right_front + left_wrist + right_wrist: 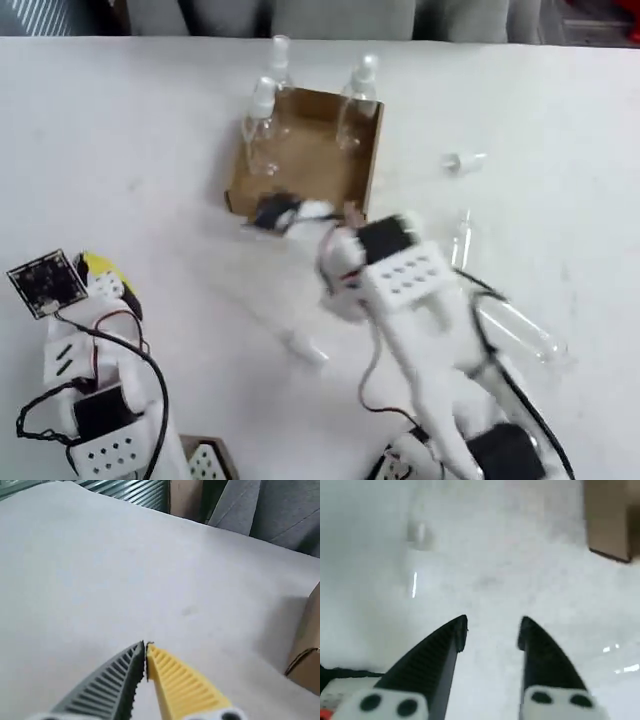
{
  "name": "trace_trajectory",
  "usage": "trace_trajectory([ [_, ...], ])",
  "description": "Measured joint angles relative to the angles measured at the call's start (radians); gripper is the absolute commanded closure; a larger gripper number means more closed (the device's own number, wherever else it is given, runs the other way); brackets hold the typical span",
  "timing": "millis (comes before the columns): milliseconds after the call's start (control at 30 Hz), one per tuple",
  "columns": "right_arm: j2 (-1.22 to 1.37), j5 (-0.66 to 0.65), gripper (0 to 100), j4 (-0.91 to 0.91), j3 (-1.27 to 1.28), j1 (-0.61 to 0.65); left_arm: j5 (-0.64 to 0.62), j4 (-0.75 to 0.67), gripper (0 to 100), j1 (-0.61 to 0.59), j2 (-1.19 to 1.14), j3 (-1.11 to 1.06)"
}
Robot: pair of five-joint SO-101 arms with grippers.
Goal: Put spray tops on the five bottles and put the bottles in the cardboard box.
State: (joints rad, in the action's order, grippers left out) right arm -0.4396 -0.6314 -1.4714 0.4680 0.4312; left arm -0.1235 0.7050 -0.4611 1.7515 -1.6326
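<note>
High view: cardboard box [370,170] sits mid-desk, toward the far side of the white desk [150,150]. Two clear bottles stand inside it, both with spray tops on: left bottle [264,128] by the left wall, right bottle [354,105] at the far right corner. Rear bottle [281,62] stands at the box's far edge; can't tell whether it is inside or just behind. Loose spray top [462,161] lies on the desk to the right of the box, apart from it. Lying bottle [522,331] is on its side near the right arm's base. A slimmer clear piece [460,240] lies between it and the box, too blurred to identify. Right hand [268,215] is at the box's near wall, blurred, holding nothing visible. Left hand [92,266] is at the near left of the desk, well away from the box.

Left wrist view: left hand [146,650] is closed, grey finger [112,685] and yellow finger [182,687] meeting at the tips with nothing between them. It hangs over bare desk [100,570]. A box corner [306,645] shows at the edge.

Right wrist view: right hand [492,628] has its black fingers [437,655] spread apart and empty, over the desk [495,570]. Box [612,520] is off to one side, not touching. A blurred clear object [420,532] lies further out.
</note>
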Motion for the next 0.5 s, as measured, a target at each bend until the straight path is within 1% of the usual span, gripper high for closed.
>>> trace_trajectory([
  [100,-0.080,0.018,98.6,-0.057,0.000,-0.130,0.051,0.002,98,0.049,0.000,0.000],
  [167,-0.127,0.032,98.1,-0.097,0.000,-0.221,0.092,0.028,98,0.098,0.000,0.000],
  [333,-0.201,0.087,98.2,-0.178,0.000,-0.486,0.169,0.132,98,0.229,0.000,0.011],
  [500,-0.241,0.104,98.2,-0.183,0.074,-0.749,0.252,0.233,98,0.348,0.000,0.064],
])
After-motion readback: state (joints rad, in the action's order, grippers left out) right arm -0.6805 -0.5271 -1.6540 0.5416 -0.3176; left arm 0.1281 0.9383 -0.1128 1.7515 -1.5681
